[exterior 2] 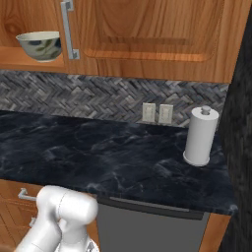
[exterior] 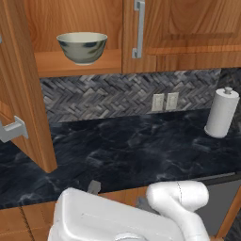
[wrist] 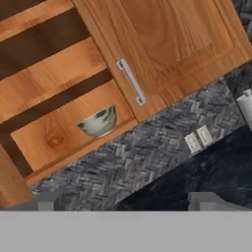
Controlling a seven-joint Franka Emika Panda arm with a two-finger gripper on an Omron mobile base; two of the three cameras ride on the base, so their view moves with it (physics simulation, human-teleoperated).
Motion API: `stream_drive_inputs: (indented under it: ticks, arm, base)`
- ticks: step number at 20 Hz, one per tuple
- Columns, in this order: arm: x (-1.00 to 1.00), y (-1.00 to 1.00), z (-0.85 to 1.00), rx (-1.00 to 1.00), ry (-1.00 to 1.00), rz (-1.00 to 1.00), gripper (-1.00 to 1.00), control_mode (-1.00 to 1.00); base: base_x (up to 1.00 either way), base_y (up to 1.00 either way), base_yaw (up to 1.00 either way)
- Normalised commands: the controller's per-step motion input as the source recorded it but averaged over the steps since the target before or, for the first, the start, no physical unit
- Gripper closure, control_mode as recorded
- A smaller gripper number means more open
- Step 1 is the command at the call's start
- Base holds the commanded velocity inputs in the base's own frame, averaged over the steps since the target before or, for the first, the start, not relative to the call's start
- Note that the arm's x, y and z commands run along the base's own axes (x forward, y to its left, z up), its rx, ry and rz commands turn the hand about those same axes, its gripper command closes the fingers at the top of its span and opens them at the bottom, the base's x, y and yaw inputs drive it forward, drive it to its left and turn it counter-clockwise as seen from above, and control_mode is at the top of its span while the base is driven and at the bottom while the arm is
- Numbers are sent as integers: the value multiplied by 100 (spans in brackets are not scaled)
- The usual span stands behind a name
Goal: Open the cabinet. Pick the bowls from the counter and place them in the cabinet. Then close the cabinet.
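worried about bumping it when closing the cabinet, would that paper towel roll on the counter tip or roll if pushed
The paper towel roll stands upright, tall on a narrow base, so a push near its top would probably tip it. It looks light, being paper. It seems to sit on a holder with a top knob, which may stop it rolling away.

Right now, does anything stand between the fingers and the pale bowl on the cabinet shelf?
Nothing visible does. The pale bowl sits on the shelf beside the open left door, which is swung aside to the left. The shut right door is beside it, not in front. In the hand view the fingers face it across free space.
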Motion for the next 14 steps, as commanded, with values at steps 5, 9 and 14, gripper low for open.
stream_drive_inputs:
  ticks: [5,9,14]
  arm:
    - [-4,49,29,-36,1,-16,-100,-100]
    - [0,52,44,-28,-3,-17,-100,-100]
    - [0,57,7,-27,-5,-15,-100,-100]
  base:
    - [0,0,0]
    - [0,0,0]
    - [0,0,0]
